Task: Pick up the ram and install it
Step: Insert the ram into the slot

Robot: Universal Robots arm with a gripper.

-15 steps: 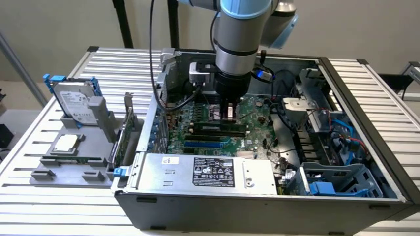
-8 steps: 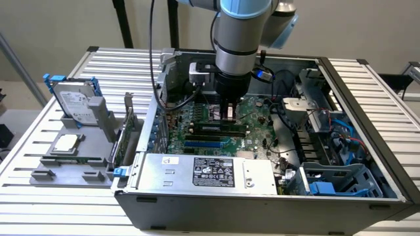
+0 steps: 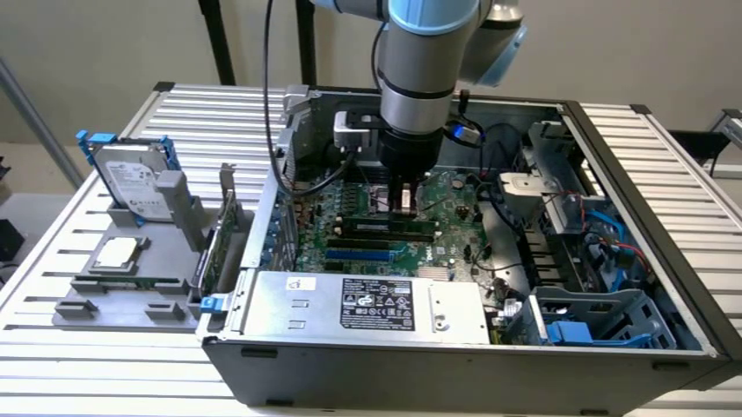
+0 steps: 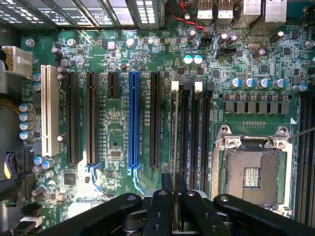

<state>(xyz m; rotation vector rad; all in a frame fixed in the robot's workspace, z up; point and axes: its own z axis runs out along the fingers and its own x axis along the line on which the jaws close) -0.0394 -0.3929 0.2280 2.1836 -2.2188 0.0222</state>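
Jaws [image 4: 175, 206]: pinched on the ram [image 4: 174, 147], held edge-on.
Ram: upright above the memory slots [image 4: 194, 132], beside the blue slot [image 4: 133, 118].
Computer case [image 3: 464, 365]: open on desk [image 3: 69, 347].

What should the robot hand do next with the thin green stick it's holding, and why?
Probably ease straight down a little. The gripper is shut on the ram, which is held edge-on above the motherboard and lined up along the memory slots, so it looks ready to be seated.
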